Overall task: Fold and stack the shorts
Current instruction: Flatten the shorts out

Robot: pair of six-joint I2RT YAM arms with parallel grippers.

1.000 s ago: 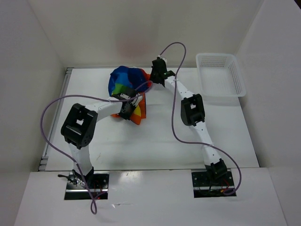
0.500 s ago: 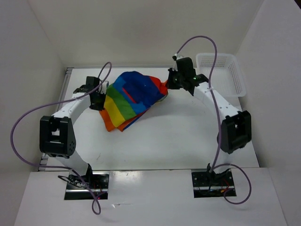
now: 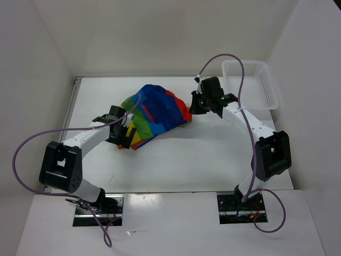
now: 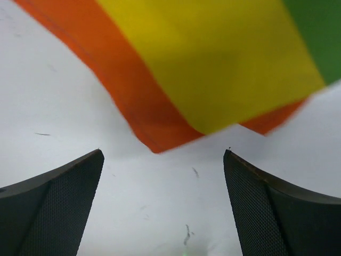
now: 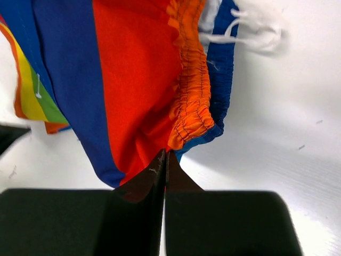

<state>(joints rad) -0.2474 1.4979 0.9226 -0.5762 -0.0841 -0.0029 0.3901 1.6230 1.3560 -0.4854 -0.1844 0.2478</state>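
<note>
Since half a second ago the left gripper has come nearer and rightward, from the far-left edge of the shorts to their near-left corner, and its fingers have let go and spread apart. The cloth has drawn in a little to the right, while the right gripper has come nearer too.

From the top view, the shorts are spread out, their right end held up, over the desk toward its far middle, with the blue and red stripes to the right and the yellow and orange ones to the near left. The right gripper meets their right end. The white mesh basket stands in the far right corner, apart from the cloth.

In the left wrist view, the left gripper has its two dark fingers wide apart over the bare desk, grasping nothing. The orange and yellow corner of the shorts lies just beyond the fingertips, with a patch of green at the upper right.

In the right wrist view, the right gripper has its fingers clenched together on the shorts, pinching them where the red panel meets the gathered orange waistband. A white drawstring trails over the desk beside the blue edge.
</note>
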